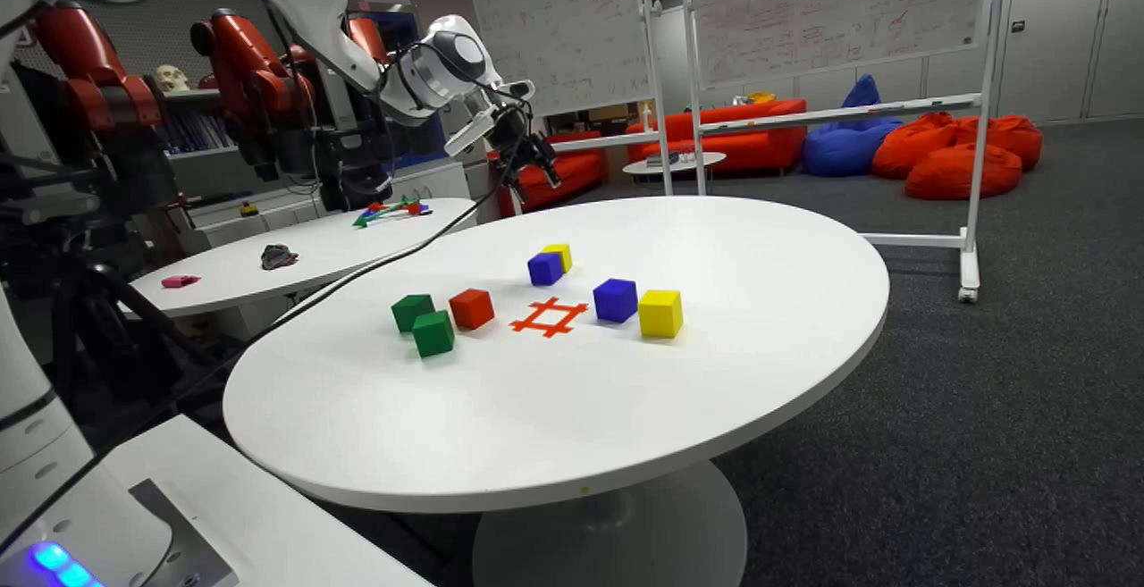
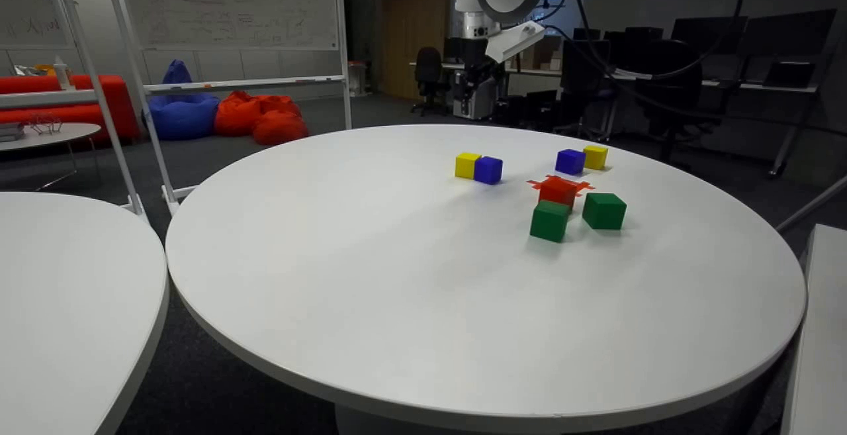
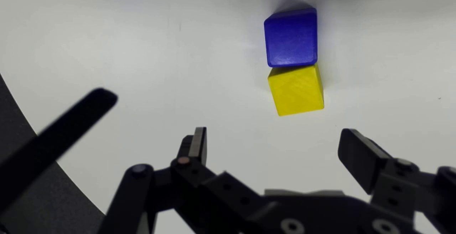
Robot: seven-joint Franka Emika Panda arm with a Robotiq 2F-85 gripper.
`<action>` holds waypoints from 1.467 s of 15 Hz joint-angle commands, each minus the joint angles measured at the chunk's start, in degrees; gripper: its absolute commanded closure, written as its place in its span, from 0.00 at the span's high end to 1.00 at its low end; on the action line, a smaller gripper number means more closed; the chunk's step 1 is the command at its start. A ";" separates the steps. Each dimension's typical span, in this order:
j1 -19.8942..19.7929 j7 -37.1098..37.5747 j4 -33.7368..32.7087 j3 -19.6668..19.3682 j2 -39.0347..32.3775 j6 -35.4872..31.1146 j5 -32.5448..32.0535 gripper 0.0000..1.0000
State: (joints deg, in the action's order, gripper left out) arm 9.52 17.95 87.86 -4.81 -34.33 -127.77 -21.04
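Observation:
My gripper (image 3: 274, 138) is open and holds nothing. It is above the far part of the round white table (image 1: 536, 417) in an exterior view (image 1: 539, 178), and it also shows in another exterior view (image 2: 467, 94). In the wrist view a yellow cube (image 3: 296, 91) lies beyond the fingertips, nearest to the gripper. A blue cube (image 3: 291, 38) stands against it on the far side. This seems to be the touching pair in an exterior view, yellow (image 2: 467, 165) and blue (image 2: 488, 170). The fingers touch neither cube.
A second blue cube (image 1: 616, 300) and yellow cube (image 1: 660, 314) stand on the table, with a red cube (image 1: 472, 309) and two green cubes (image 1: 412, 312) (image 1: 433, 333) around a red tape outline (image 1: 542, 328). A black cable (image 1: 357, 288) hangs from the arm. Another table (image 1: 331, 256) stands behind.

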 commanded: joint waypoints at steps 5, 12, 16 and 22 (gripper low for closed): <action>0.03 -1.71 -3.24 -0.62 -2.10 1.93 0.03 1.00; -0.26 -2.09 -4.90 -0.59 -3.52 2.75 0.45 1.00; -0.69 -2.52 -7.14 -0.55 -5.69 4.35 0.88 1.00; -1.15 -3.35 -11.19 -0.55 -9.50 6.96 1.33 1.00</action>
State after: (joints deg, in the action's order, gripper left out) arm 8.75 17.13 80.75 -5.04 -41.20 -123.22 -20.80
